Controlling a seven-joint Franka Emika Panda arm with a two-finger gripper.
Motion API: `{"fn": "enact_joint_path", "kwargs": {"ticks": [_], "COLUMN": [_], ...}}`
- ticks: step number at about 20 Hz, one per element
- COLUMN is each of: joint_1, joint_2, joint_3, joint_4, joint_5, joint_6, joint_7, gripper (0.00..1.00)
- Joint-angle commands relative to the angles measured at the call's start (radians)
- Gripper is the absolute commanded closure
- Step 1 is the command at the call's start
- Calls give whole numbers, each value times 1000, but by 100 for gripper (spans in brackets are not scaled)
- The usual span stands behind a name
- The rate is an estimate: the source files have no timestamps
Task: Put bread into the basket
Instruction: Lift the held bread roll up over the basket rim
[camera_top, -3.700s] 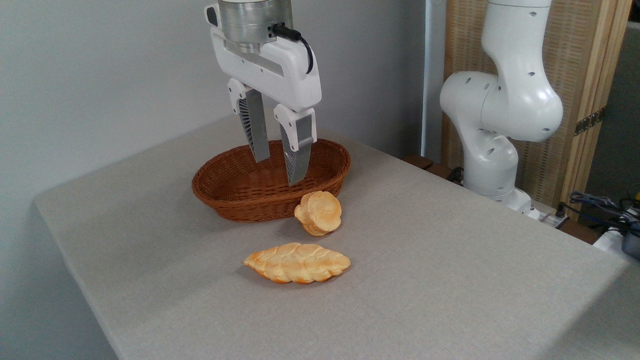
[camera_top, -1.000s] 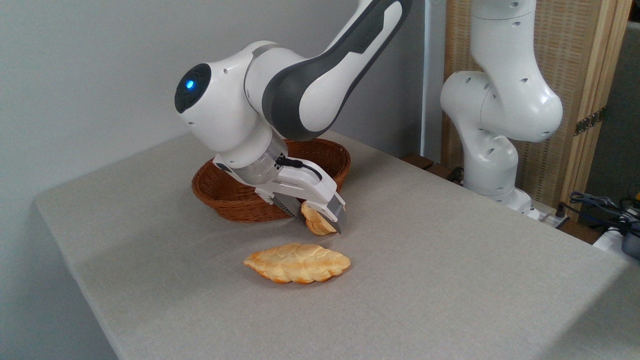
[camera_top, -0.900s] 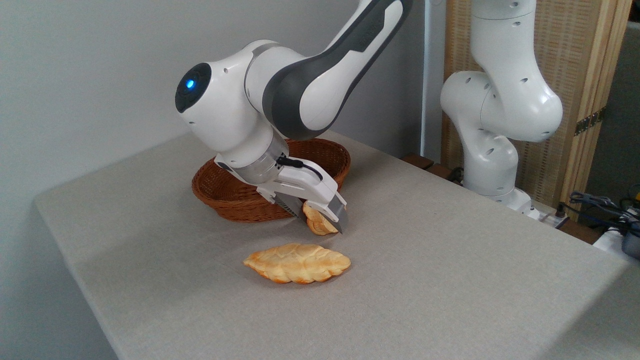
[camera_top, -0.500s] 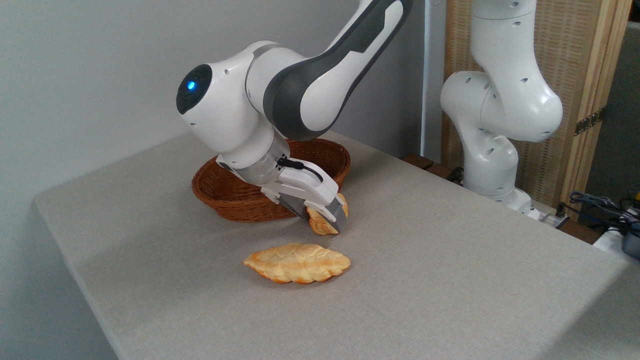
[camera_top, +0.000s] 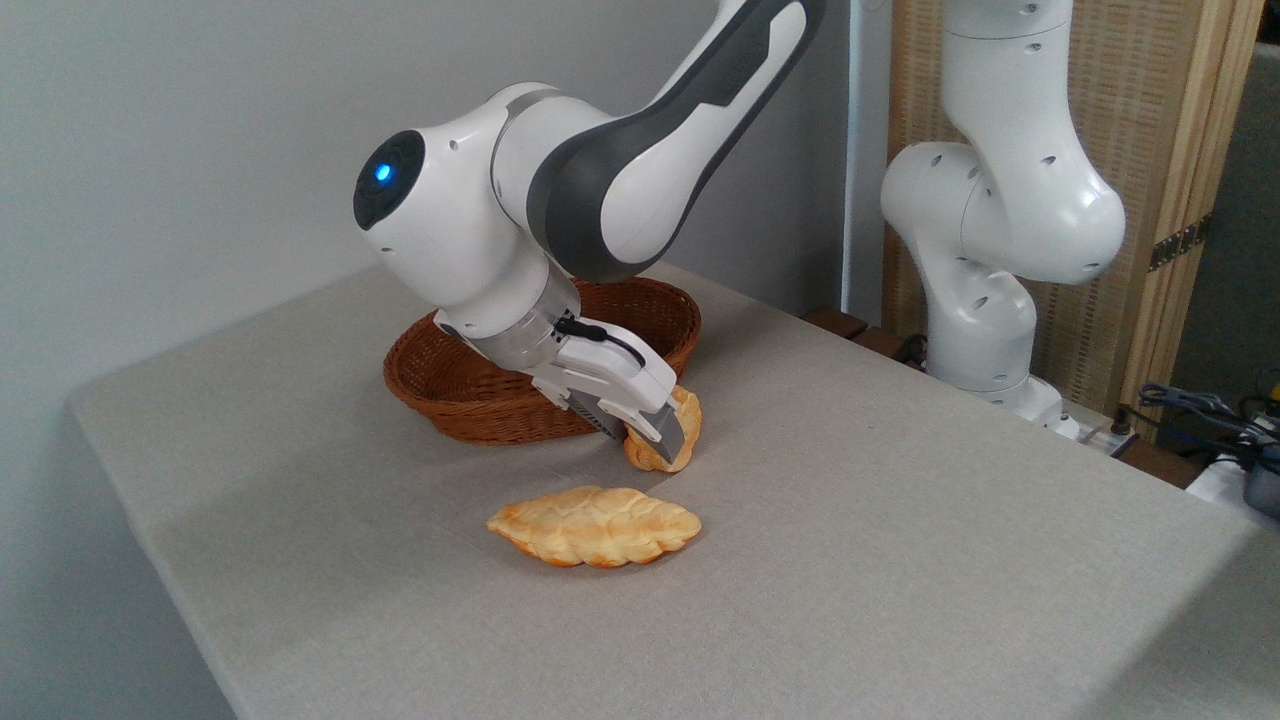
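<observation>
- end effector (camera_top: 668, 440) tilted low, clamped on the bread (camera_top: 660, 452), just in front of the basket (camera_top: 450, 385);
- braided loaf (camera_top: 594, 526) flat on the counter (camera_top: 850, 560), nearer the camera

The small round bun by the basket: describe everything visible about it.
The bun is small and lobed, golden-orange at its edges with a paler face, and looks like baked or imitation bread. It stands on edge, tilted, low over the grey table just in front of the wicker basket. The gripper covers much of it, jaws closed on it. Whether its bottom touches the table is unclear.
</observation>
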Motion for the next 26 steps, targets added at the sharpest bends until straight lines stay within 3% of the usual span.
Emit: {"fn": "enact_joint_path", "kwargs": {"ticks": [1, 10, 16, 19, 23, 26], "joint_1": [-2, -2, -1, -5, -22, -70], "joint_2": [-20, -35, -142, -188, -205, -202], "joint_3": [5, 7, 34, 18, -22, -54], "joint_4": [-11, -9, 6, 32, 65, 63], "joint_5": [7, 7, 7, -11, -126, -131], "joint_6": [-20, -43, -77, -78, -69, -46], "joint_7": [25, 52, 106, 105, 99, 103], "gripper": [76, 75, 73, 72, 70, 67]}}
